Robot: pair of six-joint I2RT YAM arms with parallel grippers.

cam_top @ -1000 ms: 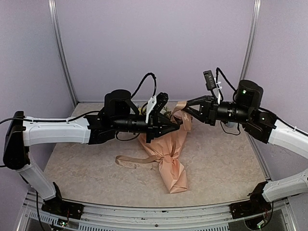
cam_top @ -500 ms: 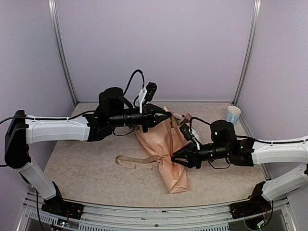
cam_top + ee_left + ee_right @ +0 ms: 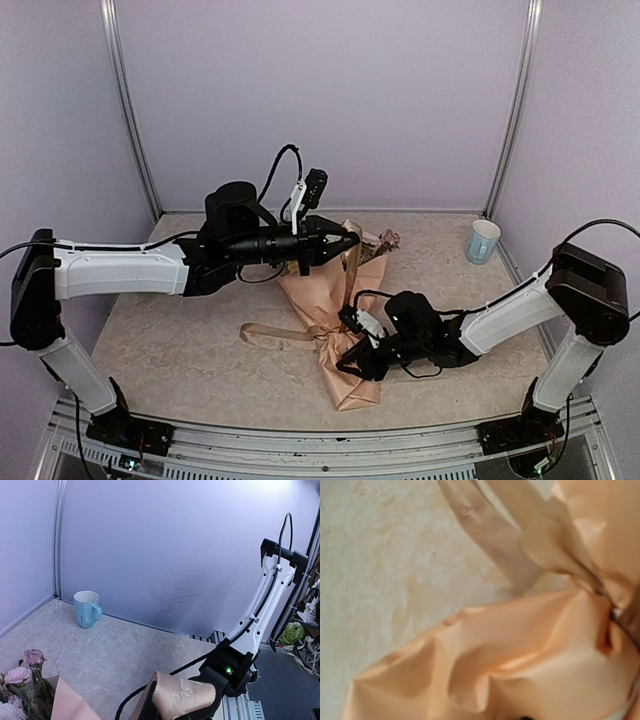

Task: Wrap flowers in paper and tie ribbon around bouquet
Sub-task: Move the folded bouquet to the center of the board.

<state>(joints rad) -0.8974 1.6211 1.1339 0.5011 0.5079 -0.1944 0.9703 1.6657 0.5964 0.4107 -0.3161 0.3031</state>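
My left fingers [image 3: 350,240] clench the ribbon [image 3: 182,697] above the bouquet [image 3: 330,300], while my right fingers [image 3: 350,362] sit at its waist, grasp unclear.

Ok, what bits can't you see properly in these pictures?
- Flowers: in the top view, mostly hidden by the paper and the left gripper; in the left wrist view, cut off by the corner.
- Right gripper: its wrist view is a close blur of paper and ribbon, with no fingers showing; open or shut is unclear from above.
- Mug: any print is too small to read.
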